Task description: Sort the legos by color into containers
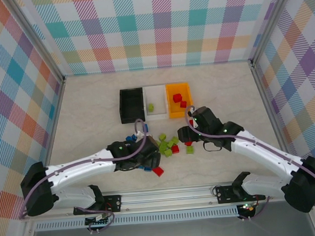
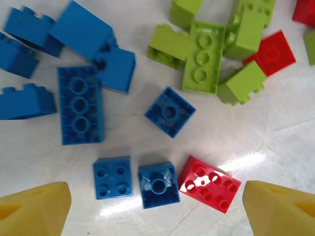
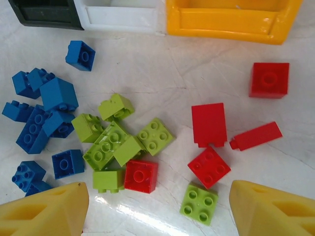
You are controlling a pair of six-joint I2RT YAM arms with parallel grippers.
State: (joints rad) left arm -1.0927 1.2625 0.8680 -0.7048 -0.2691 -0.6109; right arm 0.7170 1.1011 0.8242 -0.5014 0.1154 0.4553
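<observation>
Noting left hand (image 2: 155, 211) and right hand (image 3: 157, 209) apart, empty, we fear grabbing the red plastic block (image 2: 209, 183) with the blue plastic block (image 2: 158, 184) beside it.

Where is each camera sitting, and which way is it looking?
Top external: high behind the robot, looking down at the black plastic bin, white plastic bin and orange plastic bin; the left arm and right arm show.
Left wrist: on the left arm, facing straight down at small blue plastic bricks; its yellow jaws stand apart.
Right wrist: on the right arm, facing down at small red plastic bricks; its yellow jaws stand apart.
Shared: top and right wrist both see the orange bin.
</observation>
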